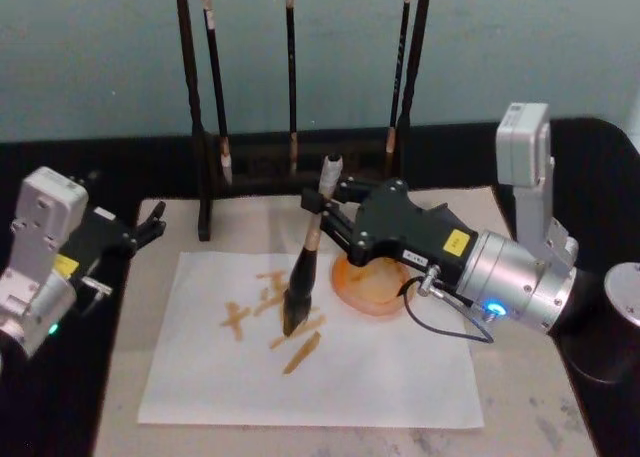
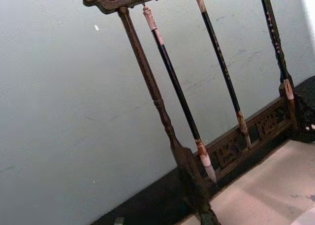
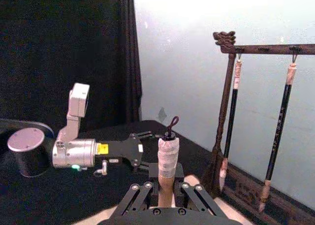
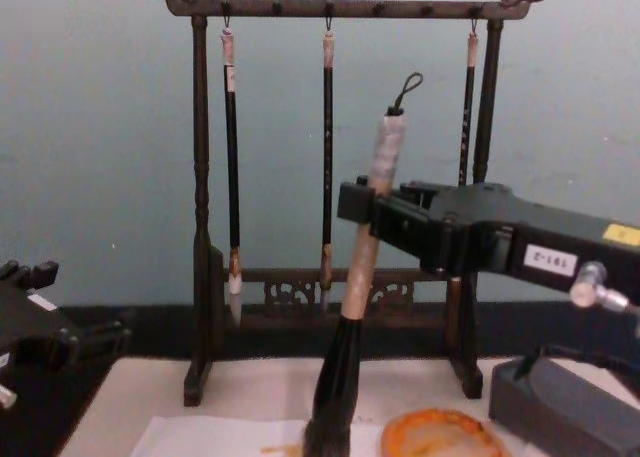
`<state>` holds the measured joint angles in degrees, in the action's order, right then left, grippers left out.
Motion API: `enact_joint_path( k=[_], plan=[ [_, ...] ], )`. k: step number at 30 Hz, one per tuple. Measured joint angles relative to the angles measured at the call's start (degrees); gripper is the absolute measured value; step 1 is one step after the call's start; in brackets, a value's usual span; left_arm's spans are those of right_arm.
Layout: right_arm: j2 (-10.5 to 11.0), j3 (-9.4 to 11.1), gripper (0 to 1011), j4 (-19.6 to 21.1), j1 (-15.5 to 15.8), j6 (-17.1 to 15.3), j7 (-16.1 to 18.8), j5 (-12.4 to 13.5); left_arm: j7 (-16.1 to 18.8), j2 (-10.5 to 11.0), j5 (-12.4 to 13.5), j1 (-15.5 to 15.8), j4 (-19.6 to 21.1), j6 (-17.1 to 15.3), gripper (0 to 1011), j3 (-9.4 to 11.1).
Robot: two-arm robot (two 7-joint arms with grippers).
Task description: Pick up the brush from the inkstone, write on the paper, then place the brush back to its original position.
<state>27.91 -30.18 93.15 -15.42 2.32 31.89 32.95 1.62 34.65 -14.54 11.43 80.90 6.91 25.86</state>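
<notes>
1. The brush is standing nearly upright over the paper, leaning slightly. Its bushy bristles are pointing down among the orange marks near the middle of the sheet.
2. The right tool is reaching in from the right and pinching the pale upper handle from the side. In the right wrist view the handle is sitting clamped between its fingers.
3. We are judging the pickup as done. The brush is off the orange dish, which we are taking for the inkstone. The dish is lying just beside the bristles, on the far part of the sheet.
4. We are judging the writing as under way. Several short strokes are already lying on the sheet, and the bristle tip is meeting it or nearly so. We cannot tell whether it is pressing down.
5. What we are seeing as left: perhaps more strokes, then carrying the brush back to the dish, laying it there and letting go.
6. The left tool is idling at the left edge of the mat, with its fingers spread and nothing between them.
7. The rack with three thin brushes is standing behind the paper, and we are leaving it out of this job.
</notes>
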Motion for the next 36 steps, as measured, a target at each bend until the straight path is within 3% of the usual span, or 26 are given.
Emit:
enact_joint_path(
  k=[9, 24, 30, 36],
  plan=[
    [-1.6, 0.5, 172, -2.0, -0.6, 0.5, -1.5, -2.9, 0.0, 0.0, 0.0, 0.0, 0.0, 0.0, 1010, 0.0],
    [-1.7, 4.1, 172, -1.9, -0.7, -1.5, -2.9, -2.3, 0.0, 0.0, 0.0, 0.0, 0.0, 0.0, 1010, 0.0],
    [-1.5, 6.7, 172, -1.8, -0.5, -2.8, -3.8, 0.2, 0.0, 0.0, 0.0, 0.0, 0.0, 0.0, 1010, 0.0],
    [-1.6, 9.4, 173, -2.7, -0.5, -5.7, -4.5, 5.3, 0.0, 0.0, 0.0, 0.0, 0.0, 0.0, 1010, 0.0]
  ],
)
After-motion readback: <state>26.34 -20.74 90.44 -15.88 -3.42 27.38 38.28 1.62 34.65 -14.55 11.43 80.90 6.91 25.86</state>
